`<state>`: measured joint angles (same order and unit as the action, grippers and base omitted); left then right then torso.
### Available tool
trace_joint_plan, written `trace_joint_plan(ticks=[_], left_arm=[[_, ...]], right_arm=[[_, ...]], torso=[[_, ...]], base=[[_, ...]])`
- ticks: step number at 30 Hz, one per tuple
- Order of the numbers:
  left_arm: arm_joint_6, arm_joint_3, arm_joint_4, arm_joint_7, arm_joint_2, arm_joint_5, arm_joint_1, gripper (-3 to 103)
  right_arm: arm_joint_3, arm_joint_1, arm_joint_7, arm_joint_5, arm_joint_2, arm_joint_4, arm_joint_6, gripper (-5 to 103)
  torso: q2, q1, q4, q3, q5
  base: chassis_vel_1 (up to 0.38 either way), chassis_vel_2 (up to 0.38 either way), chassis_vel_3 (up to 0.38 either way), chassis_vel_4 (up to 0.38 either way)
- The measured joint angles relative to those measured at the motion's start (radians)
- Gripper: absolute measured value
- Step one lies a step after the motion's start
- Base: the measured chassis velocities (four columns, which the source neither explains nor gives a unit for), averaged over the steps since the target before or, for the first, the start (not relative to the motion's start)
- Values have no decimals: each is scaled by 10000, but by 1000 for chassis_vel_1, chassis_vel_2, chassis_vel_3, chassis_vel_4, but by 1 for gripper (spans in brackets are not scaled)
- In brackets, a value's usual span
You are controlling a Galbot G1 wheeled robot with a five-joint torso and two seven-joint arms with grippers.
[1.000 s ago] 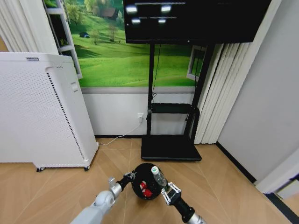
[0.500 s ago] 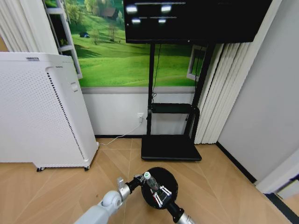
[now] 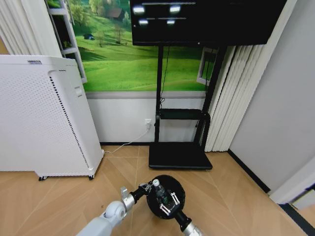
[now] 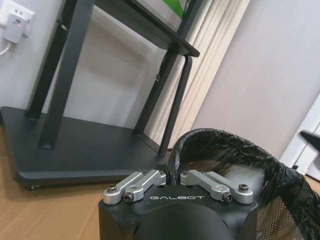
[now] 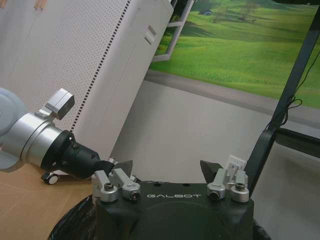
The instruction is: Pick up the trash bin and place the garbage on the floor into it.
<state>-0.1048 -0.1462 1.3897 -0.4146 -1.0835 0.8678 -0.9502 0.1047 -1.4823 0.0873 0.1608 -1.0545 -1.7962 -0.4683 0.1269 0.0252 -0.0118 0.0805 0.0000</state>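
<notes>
The trash bin [image 3: 172, 189], round and black with a dark liner, sits on the wood floor in front of me. My left gripper [image 3: 146, 188] is shut on its far-left rim; the left wrist view shows the jaws pinched on the rim [image 4: 172, 170] of the mesh bin [image 4: 235, 150]. My right gripper [image 3: 166, 203] hovers over the bin's mouth. In the right wrist view the right gripper [image 5: 166, 167] is open with nothing between its fingers. The garbage I see is a clear bottle [image 3: 159, 189] with a white cap, inside the bin's mouth just beyond those fingers.
A white perforated cabinet [image 3: 39, 118] stands on casters at the left. A black TV stand base [image 3: 178, 156] lies just behind the bin, with a cable [image 3: 123, 145] running to a wall socket. Curtains and a grey wall close off the right.
The bin and my left gripper shifted a little to the right. My right gripper carried the bottle from beside the bin to over its mouth.
</notes>
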Motion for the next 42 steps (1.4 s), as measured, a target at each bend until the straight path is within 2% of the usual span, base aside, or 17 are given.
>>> trace_joint_plan(ticks=[1,2,7,14,17,19,20,21,23,24,26,27,29,32,35,37,42], left_arm=[[0,0,0,0,0,0,0,7],[0,46,-6,16,2,-1,-15,7],[-55,415,-99,142,-20,0,-154,7],[-78,1547,506,598,93,490,-910,7],[-143,2346,1124,1086,220,671,-1632,7],[-273,2951,1638,1667,301,827,-2252,7],[-397,3565,2114,2298,331,831,-2894,7],[-397,3565,2114,2298,331,831,-2894,7],[-548,4434,2860,3242,280,571,-3820,7],[-548,4434,2860,3242,280,571,-3820,7],[-658,5402,3846,4370,-18,157,-4846,7],[-658,5402,3846,4370,-18,157,-4846,7],[-674,5777,4308,4941,-194,-84,-5251,7],[-622,6421,5305,6807,-536,-429,-6019,7],[-531,6529,5516,7257,-569,-381,-6148,7],[-362,7327,6165,7938,-805,-162,-6922,7],[-40,8394,6672,7756,-1127,-42,-8037,7]], right_arm=[[0,0,0,0,0,0,0,68],[49,-58,25,-11,41,-103,0,84],[603,-362,214,-155,67,-511,-20,97],[2002,-794,655,-1296,-134,-1043,284,100],[2749,-853,963,-1905,-358,-1227,554,100],[3251,-843,1156,-2196,-565,-1318,791,100],[3587,-773,1377,-2441,-755,-1338,1025,100],[3587,-773,1377,-2441,-755,-1338,1025,100],[3977,-545,1927,-2752,-1025,-1328,1618,100],[3977,-545,1927,-2752,-1025,-1328,1618,100],[4286,-174,2726,-3038,-1249,-1140,2273,100],[4286,-174,2726,-3038,-1249,-1140,2273,100],[4432,-14,2965,-3226,-1272,-1038,2531,100],[5043,207,3230,-3782,-1247,-839,2975,100],[5261,224,3250,-3868,-1244,-800,3017,100],[5564,528,3348,-4165,-1075,-606,3207,100],[5629,764,3428,-4479,-1036,-459,3418,100]], torso=[[0,0,0,0,0],[0,0,0,0,-1],[-1,0,-1,0,0],[0,0,-3,0,0],[-1,0,-1,0,-3],[0,-1,-1,-1,0],[0,-1,-1,-1,-1],[0,-1,-1,-1,-1],[0,0,3,-1,-1],[0,0,3,-1,-1],[0,-1,4,-1,1],[0,-1,4,-1,1],[0,-1,3,-1,0],[0,-1,2,-1,1],[0,-1,-3,-1,-2],[0,-1,-5,-1,-1],[0,-1,1,-1,-1]], base=[[0,0,0,0],[0,0,0,0],[0,0,0,0],[0,0,0,0],[0,0,0,0],[0,0,0,0],[0,0,0,0],[0,0,0,0],[0,0,0,0],[0,0,0,0],[0,0,0,0],[0,0,0,0],[0,0,0,0],[0,0,0,0],[0,0,0,0],[0,0,0,0],[0,0,0,0]])
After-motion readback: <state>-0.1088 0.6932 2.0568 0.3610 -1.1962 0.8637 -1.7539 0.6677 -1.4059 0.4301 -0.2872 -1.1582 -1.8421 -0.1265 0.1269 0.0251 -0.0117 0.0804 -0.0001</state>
